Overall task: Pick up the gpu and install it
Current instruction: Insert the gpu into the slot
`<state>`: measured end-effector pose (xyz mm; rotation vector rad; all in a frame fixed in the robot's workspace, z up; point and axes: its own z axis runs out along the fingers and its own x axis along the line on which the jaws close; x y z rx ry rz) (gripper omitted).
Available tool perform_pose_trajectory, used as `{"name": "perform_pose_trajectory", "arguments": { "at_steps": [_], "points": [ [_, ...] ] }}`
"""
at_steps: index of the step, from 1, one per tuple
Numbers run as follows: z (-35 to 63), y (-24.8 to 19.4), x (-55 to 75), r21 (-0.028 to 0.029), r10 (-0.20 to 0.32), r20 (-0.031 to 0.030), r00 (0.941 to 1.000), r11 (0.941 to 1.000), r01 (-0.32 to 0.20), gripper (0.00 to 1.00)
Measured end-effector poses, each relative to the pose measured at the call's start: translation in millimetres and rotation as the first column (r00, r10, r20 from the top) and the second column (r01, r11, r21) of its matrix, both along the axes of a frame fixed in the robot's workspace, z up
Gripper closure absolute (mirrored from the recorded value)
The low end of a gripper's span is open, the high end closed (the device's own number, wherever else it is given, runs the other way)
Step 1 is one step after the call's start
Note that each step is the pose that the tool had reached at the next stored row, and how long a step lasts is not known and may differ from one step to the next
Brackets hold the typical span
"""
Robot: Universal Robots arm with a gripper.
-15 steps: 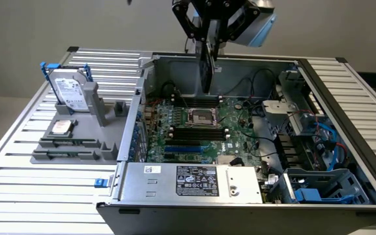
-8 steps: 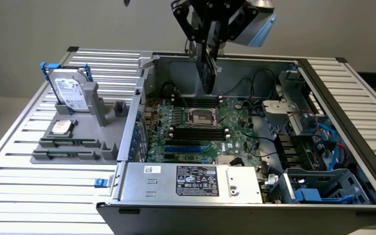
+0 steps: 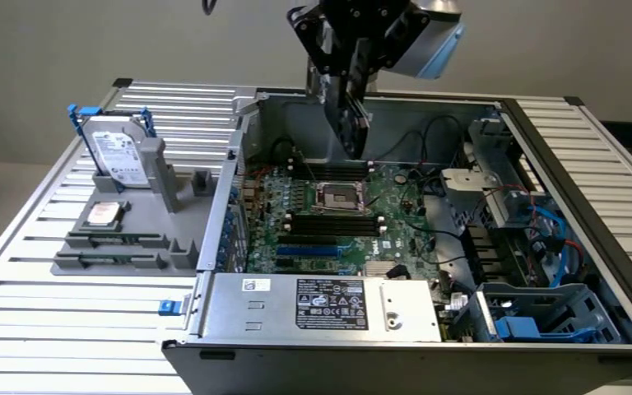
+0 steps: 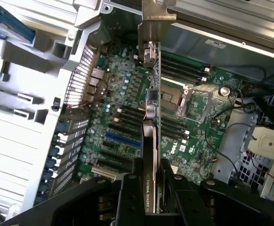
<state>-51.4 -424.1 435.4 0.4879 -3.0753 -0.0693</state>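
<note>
My gripper (image 3: 349,70) hangs above the open computer case, shut on the gpu (image 3: 351,123), a thin dark card held on edge well above the motherboard (image 3: 327,218). In the wrist view the gpu (image 4: 152,127) runs edge-on away from my gripper (image 4: 151,188), its green board edge and silvery metal end bracket (image 4: 159,12) at the far end. The black fingers (image 4: 127,197) press on both faces of the card. Below it lie the motherboard (image 4: 127,122) with its processor socket (image 4: 174,96) and the blue expansion slot (image 4: 122,139).
A grey holder (image 3: 129,239) on the slatted table, at the exterior view's left, carries a silver hard drive (image 3: 116,156) with a white label. The case (image 3: 327,304) has a power supply at its front, cables and blue drive bays (image 3: 536,317) at the exterior view's right.
</note>
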Motion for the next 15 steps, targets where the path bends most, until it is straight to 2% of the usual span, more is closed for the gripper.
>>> {"name": "perform_pose_trajectory", "arguments": {
  "at_steps": [4, 8, 12, 15],
  "points": [
    [-1.6, 0.0, 0.0, 0.0000, 0.073, 0.0000, 0.9973, 0.9973, -0.073, 0.74],
    [-3.2, 0.0, 0.0, -0.0001, 0.144, 0.0000, 0.9896, 0.9896, -0.144, 0.74],
    [-4.9, 0.0, 0.0, 0.0000, 0.216, 0.0000, 0.9765, 0.9765, -0.216, 0.74],
    [-6.2, 0.0, 0.0, 0.0000, 0.269, 0.0000, 0.9631, 0.9631, -0.269, 0.74]
  ]
}}
